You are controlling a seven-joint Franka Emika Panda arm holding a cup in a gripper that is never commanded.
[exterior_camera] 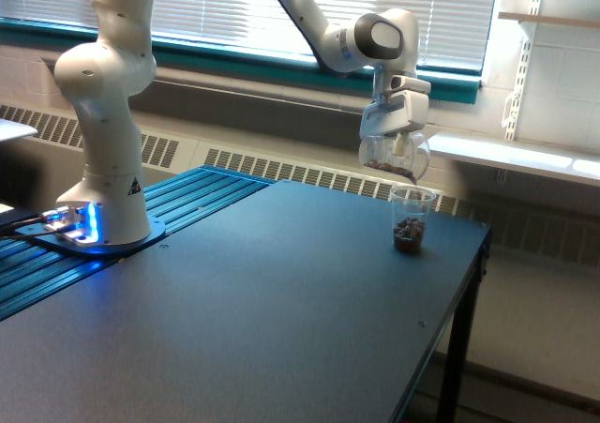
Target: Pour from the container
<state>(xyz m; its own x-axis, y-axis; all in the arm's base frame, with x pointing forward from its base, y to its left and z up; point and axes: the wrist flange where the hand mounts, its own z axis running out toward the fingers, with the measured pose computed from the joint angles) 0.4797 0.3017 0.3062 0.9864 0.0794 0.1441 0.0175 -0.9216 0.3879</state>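
1. Container [394, 156]: clamped in the gripper [397, 134], tilted just above the tapered cup [411, 219] at the table's [234, 310] far right.
2. Mid-pour, judging by brown bits at the lower lip; falling stream too small to confirm.
3. Next: more tilt, lip kept over the cup's mouth.

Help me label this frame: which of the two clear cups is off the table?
The container, rounded and held in the gripper, hangs tilted in the air. The taller tapered cup stands on the table below it.
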